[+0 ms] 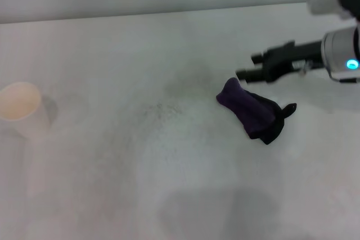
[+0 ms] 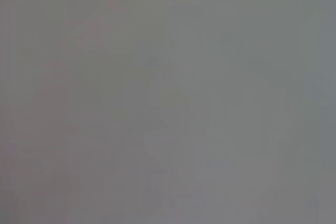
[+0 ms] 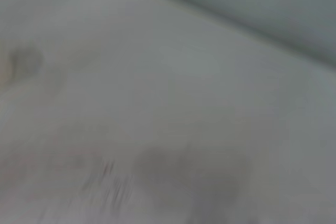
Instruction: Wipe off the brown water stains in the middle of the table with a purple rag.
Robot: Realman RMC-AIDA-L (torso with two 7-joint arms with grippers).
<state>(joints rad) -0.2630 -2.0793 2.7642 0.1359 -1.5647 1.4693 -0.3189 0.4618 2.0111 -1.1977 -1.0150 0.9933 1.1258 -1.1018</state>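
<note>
The purple rag (image 1: pixel 250 111) lies as a lumpy bundle on the white table (image 1: pixel 112 184), right of the middle, with its blackish end toward the front right. My right gripper (image 1: pixel 248 66) reaches in from the right and is open and empty. Its fingertips (image 1: pixel 243 74) are just behind the rag's purple end, and I cannot tell whether they touch it. No tan-brown stain shows; only a faint grey speckled smudge (image 1: pixel 163 108) marks the middle. The left gripper is out of view. The right wrist view shows only blurred tabletop (image 3: pixel 157 103), and the left wrist view is plain grey.
A white paper cup (image 1: pixel 19 108) stands at the table's left side. The table's far edge (image 1: pixel 169 10) runs across the top of the head view. A soft shadow (image 1: pixel 219 212) lies on the near middle.
</note>
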